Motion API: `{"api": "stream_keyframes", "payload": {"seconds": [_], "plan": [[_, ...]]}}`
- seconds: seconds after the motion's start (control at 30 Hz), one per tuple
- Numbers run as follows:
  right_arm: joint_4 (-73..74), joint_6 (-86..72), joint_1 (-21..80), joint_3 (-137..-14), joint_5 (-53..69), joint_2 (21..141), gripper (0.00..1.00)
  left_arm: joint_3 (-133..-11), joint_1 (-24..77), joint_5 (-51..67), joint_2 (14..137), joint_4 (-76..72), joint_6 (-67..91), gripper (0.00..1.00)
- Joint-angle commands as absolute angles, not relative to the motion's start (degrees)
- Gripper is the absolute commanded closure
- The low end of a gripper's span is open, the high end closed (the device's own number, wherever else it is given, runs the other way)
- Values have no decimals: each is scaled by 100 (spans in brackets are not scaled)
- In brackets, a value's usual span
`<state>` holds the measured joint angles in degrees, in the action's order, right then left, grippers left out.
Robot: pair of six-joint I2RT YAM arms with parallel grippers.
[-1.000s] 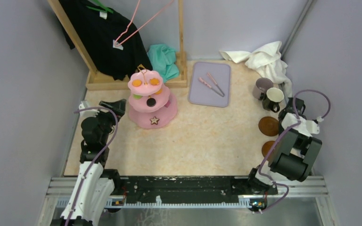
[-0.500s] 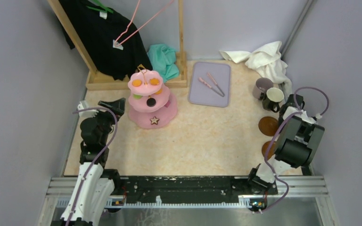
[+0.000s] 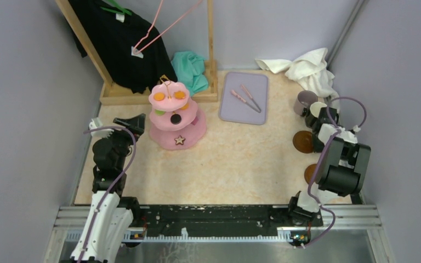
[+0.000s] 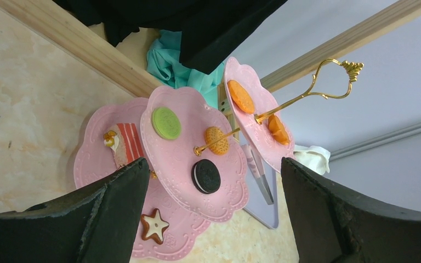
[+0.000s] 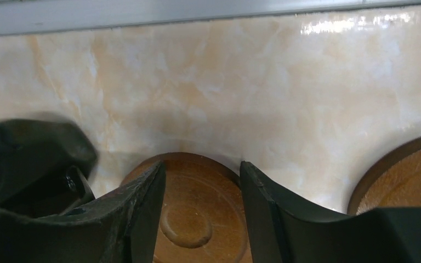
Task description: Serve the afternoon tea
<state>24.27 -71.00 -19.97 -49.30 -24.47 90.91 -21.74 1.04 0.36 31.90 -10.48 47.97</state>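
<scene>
The pink three-tier stand (image 3: 193,127) sits at the left rear with orange rounds (image 3: 159,96), a black round (image 3: 175,118) and a brown star (image 3: 180,140). My left gripper (image 3: 131,121) is open and empty just left of it. The left wrist view shows the stand (image 4: 227,205) between the fingers, with a green round (image 4: 166,123). My right gripper (image 3: 317,134) is open, low over a brown saucer (image 3: 301,142), its fingers at the saucer's right rim. A second saucer (image 3: 310,173) lies nearer. The mauve mug (image 3: 305,102) and the half-hidden cream mug (image 3: 316,107) stand behind.
A lilac tray (image 3: 235,112) with thin pink tongs (image 3: 245,98) lies at the rear centre. A wooden rack (image 3: 159,97) with a black garment and a teal cloth (image 3: 189,68) stands behind the stand. A white cloth (image 3: 307,66) lies at the rear right corner.
My right gripper has moved left and away from the base, coming down over the farther saucer, which now sits slightly further left. The left arm has barely moved.
</scene>
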Motion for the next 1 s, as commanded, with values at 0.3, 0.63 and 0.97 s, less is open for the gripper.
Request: {"api": "stream_keyframes", "payload": {"seconds": [0.3,0.63,0.97], "plan": [[2490,-7073,-1177,-4351,-2307,8922,47,-2288,174,-80,3067,-1052,4782,6],[2086,-6570,-789,-4278,-2113,9105,47,-2250,176,-79,3069,-1116,4840,6],[2048,-6591,127,-4202,-2309,9145,47,-2258,176,-148,3043,-1103,4825,6]]}}
